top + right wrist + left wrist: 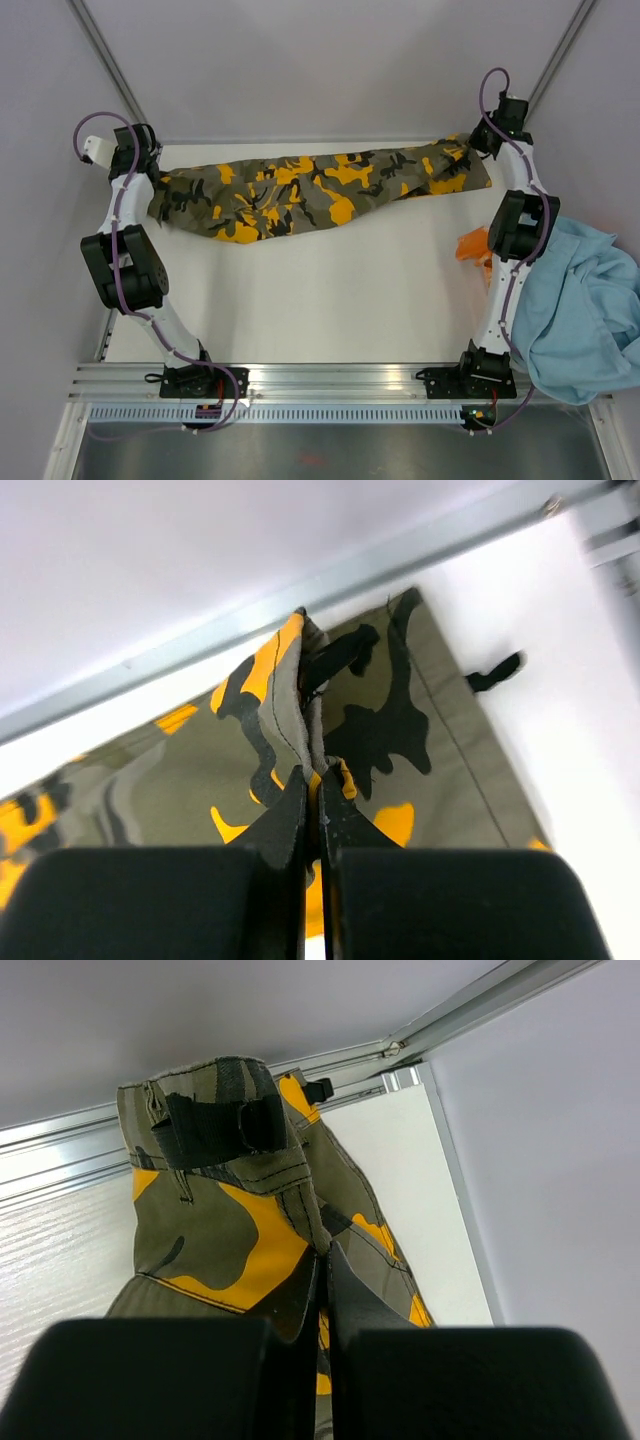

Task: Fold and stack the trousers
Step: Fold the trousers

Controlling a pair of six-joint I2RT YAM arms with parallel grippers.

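Observation:
The camouflage trousers point(310, 192) lie stretched in a long band across the far side of the white table, olive-grey with black and yellow-orange blotches. My left gripper point(152, 180) is shut on their waist end at the far left. In the left wrist view the cloth point(225, 1230) is pinched at the fingertips point(327, 1252). My right gripper point(482, 148) is shut on the leg end at the far right. In the right wrist view a fold of cloth point(290, 705) rises from between the closed fingers point(315, 780).
A light-blue garment point(590, 310) hangs over the table's right edge, with an orange garment point(473, 246) beside the right arm. An aluminium frame rail point(300, 142) runs along the table's far edge. The white table point(320, 300) lies in front of the trousers.

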